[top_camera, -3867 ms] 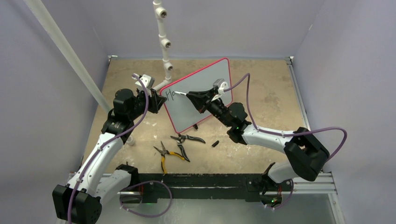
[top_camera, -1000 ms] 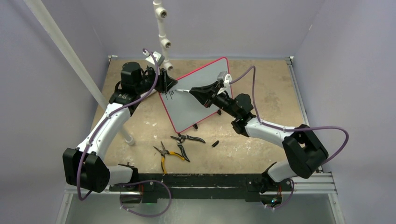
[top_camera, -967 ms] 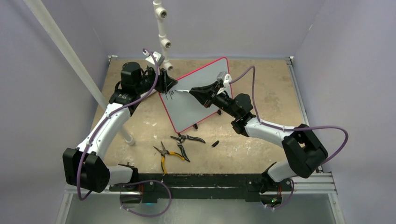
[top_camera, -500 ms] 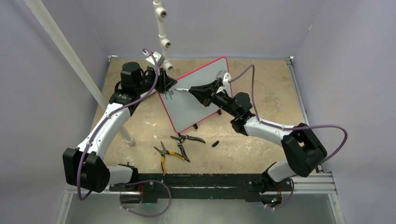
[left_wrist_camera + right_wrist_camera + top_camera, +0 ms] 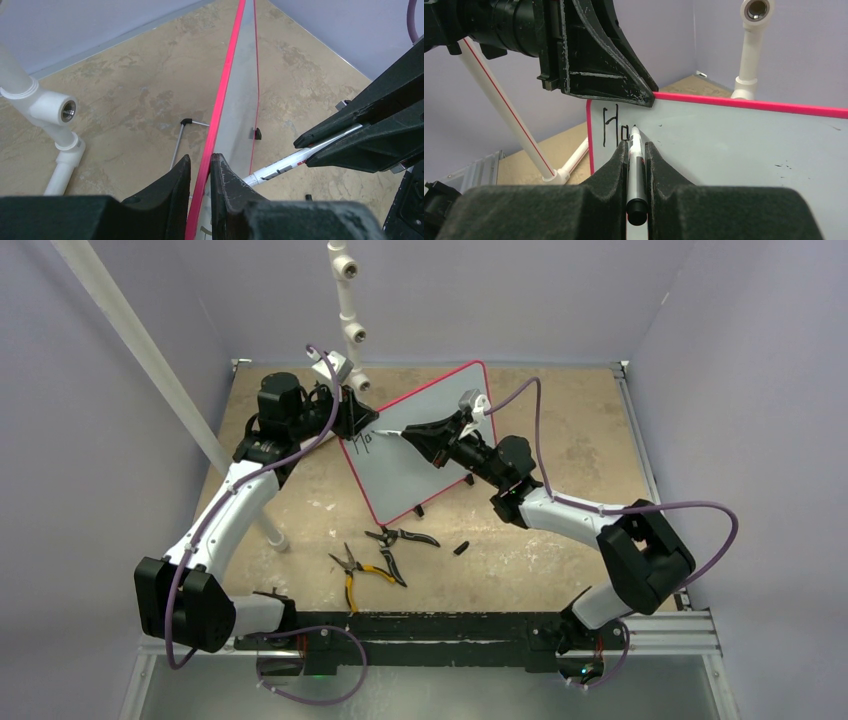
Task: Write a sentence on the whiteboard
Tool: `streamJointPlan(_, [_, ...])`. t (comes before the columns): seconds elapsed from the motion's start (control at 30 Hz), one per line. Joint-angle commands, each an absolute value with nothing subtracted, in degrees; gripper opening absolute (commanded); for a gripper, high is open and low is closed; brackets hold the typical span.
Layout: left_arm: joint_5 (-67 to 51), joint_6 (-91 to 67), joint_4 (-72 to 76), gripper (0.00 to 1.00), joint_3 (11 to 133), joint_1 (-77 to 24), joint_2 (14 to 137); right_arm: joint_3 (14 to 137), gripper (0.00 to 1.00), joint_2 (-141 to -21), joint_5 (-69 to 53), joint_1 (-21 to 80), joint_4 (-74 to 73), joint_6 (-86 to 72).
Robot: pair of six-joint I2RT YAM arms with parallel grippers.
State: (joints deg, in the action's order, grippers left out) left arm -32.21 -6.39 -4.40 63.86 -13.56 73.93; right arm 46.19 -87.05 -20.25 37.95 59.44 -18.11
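While the left gripper (image 5: pixel 201 162) pinched the whiteboard (image 5: pixel 744 145) edge, the right gripper (image 5: pixel 636 150) clamped a marker (image 5: pixel 636 172).
Its tip touched the board beside the letters (image 5: pixel 615 125) "Ho".

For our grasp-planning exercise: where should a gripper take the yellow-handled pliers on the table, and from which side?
Probably the pivot of the yellow-handled pliers, from straight above: they lie flat, handles splayed, so that narrow joint best fits between two fingers.

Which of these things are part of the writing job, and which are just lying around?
In use: whiteboard, marker, the letters, left claw, right claw.
Lying about: yellow-handled pliers, black pliers, small black piece, white pipe.
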Motion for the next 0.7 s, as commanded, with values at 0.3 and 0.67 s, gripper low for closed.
streamJointPlan(0.3, [-30.96,-6.33,-1.78,0.17,63.39,-12.75,73.83,42.6,0.0,-85.34,-16.98,37.94,58.22,-18.75])
streamJointPlan(0.67, [-31.2,-6.6,-1.41,0.17,63.19,-12.66,73.98,37.33,0.0,-82.97,-17.5,37.89,60.06,-21.59])
